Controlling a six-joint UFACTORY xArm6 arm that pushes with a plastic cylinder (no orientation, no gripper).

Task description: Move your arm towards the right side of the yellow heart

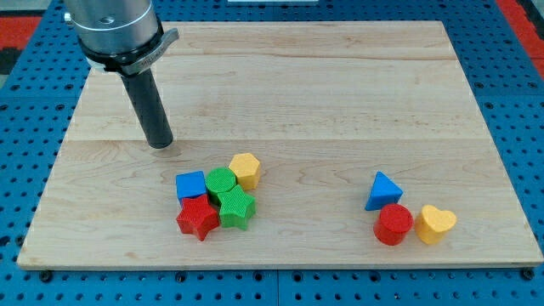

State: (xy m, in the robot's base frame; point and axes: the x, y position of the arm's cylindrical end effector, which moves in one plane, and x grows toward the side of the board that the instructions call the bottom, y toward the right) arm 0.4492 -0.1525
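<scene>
The yellow heart (436,223) lies near the view's bottom right, touching a red cylinder (393,224) on its left. A blue triangle (382,190) sits just above the red cylinder. My tip (160,144) rests on the board at the view's left, far to the left of the yellow heart and above the left cluster of blocks.
A cluster sits at the bottom centre-left: a blue cube (191,184), a red star (198,218), a green cylinder (221,182), a green star (235,208) and a yellow hexagon (245,169). The wooden board (340,93) lies on a blue pegboard (518,85).
</scene>
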